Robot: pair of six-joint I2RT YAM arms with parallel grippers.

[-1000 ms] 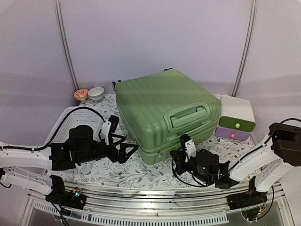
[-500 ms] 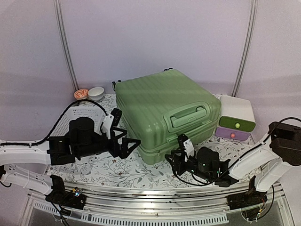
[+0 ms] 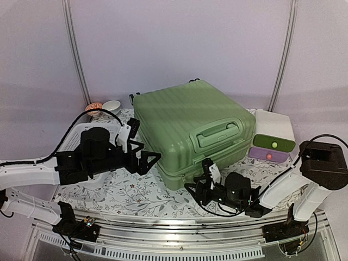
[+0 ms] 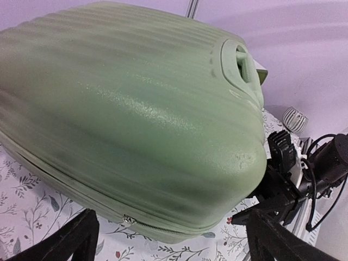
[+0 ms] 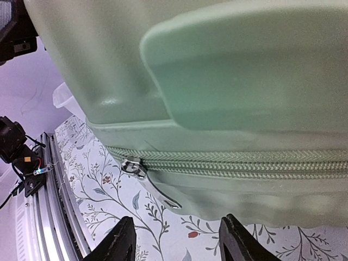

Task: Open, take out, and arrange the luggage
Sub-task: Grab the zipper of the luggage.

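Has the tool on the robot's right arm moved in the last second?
Yes. The right tool has slid leftward along the front edge of the luggage, farther from the small white, green and purple box.

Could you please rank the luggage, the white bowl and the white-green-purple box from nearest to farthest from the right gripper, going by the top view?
From the right gripper:
1. The luggage, directly ahead of it, zipper side facing it.
2. The white-green-purple box, off to the right, beside the luggage.
3. The white bowl, at the far left corner.
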